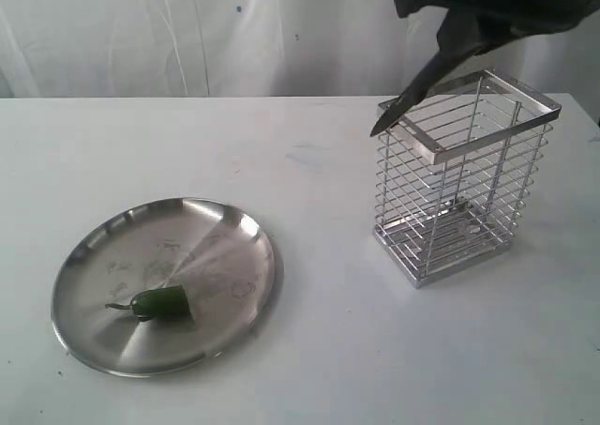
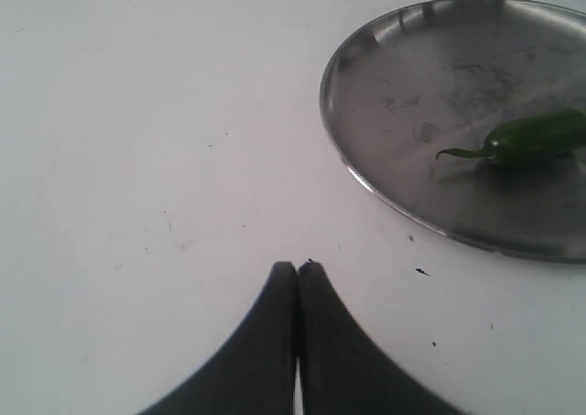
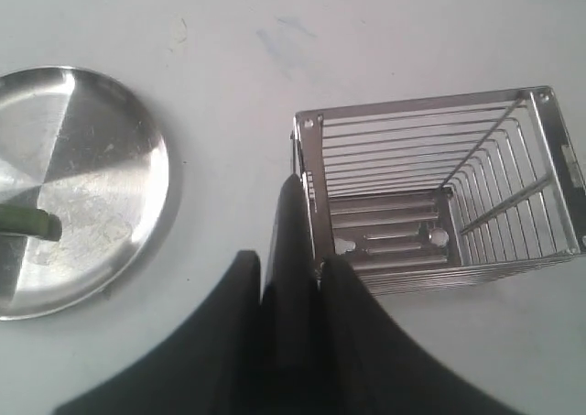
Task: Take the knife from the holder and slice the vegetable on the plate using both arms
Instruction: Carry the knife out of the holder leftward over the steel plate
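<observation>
Jaws pressed together; vegetable (image 2: 536, 138) lies on plate (image 2: 412, 85).

the handle of the knife (image 1: 405, 102) is hidden inside the right claw (image 3: 291, 265), itself cropped by the exterior view's top.

No legible txt, labels, brand marks or nos. in any view. Nothing readable on the plate (image 1: 225, 247), holder (image 1: 459, 200), knife (image 1: 403, 101) or white surface (image 1: 328, 369).
</observation>
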{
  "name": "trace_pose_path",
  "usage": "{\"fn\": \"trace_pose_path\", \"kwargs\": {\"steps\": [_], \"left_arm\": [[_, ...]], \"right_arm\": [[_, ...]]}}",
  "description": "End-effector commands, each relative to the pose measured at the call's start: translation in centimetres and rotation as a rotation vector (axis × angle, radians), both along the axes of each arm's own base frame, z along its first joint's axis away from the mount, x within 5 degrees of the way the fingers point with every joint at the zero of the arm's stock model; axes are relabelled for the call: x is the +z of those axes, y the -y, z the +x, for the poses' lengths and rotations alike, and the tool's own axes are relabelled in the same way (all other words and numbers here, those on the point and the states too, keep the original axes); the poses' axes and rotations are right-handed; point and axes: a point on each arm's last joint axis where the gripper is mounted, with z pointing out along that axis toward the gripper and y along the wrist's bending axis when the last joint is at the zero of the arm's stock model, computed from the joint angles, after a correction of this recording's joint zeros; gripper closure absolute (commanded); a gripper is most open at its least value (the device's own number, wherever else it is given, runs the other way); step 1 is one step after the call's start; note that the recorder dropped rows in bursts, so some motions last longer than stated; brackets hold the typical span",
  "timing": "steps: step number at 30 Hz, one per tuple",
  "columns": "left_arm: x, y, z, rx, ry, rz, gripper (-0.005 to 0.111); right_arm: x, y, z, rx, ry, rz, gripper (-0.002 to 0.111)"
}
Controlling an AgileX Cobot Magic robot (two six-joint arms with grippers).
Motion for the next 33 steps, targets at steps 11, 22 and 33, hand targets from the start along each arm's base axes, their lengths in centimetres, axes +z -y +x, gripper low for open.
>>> {"fn": "trace_pose_path", "kwargs": {"steps": [11,22,33], "left_arm": [[-0.1,0.1,0.0,-0.007,-0.005,-0.009,0.107],[-0.1,0.1,0.0,-0.007,-0.005,-0.009,0.107],[-0.1,0.1,0.0,-0.007,-0.005,-0.009,0.107]], "right_arm": [[2.2,-0.1,-4.0,0.127,-0.092,0.191,0.103],[0.7,-4.2,-0.4,0.273,0.006,0.385,0.103],[-8.8,-5.2,-0.5,0.07,0.004,0.742,0.108]]}}
